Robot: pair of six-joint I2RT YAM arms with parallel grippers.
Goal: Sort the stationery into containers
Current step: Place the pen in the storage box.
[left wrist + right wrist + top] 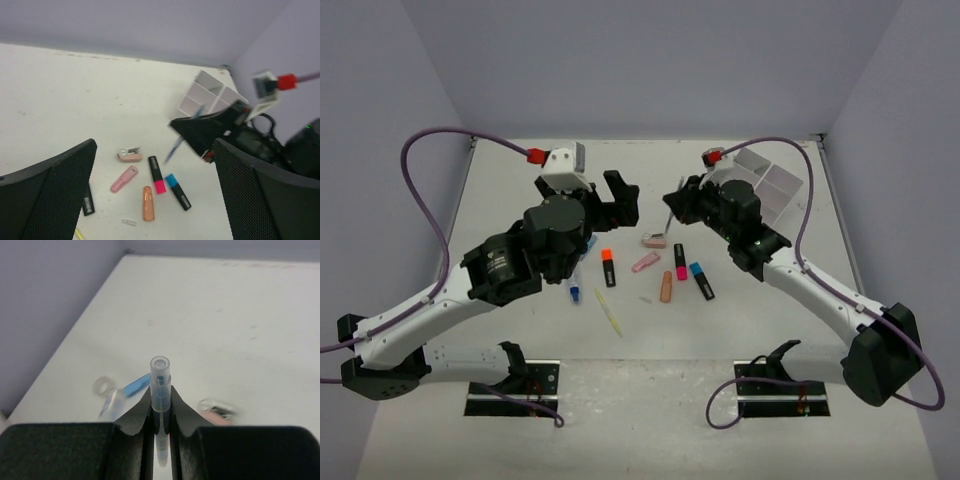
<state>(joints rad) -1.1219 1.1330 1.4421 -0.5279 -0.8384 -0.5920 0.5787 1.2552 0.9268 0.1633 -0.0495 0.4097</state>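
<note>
My right gripper (161, 402) is shut on a thin pen (160, 375) with a clear cap, held above the table (668, 222). My left gripper (155, 150) hangs open and holds nothing; its two black fingers (55, 192) frame the loose stationery below. On the table lie a pink-capped highlighter (156, 175), a blue-capped highlighter (177, 191), an orange-capped highlighter (608, 267), a pink eraser (123, 179), a peach-coloured piece (148, 203) and a blue marker (575, 290). The white divided tray (772, 185) stands at the back right, beyond the right gripper (676, 205).
A small pink item with a metal part (129, 155) lies near the highlighters. A thin yellow pen (610, 312) lies towards the front. Purple walls enclose the table on three sides. The left arm's body (555, 235) sits over the table's left-centre.
</note>
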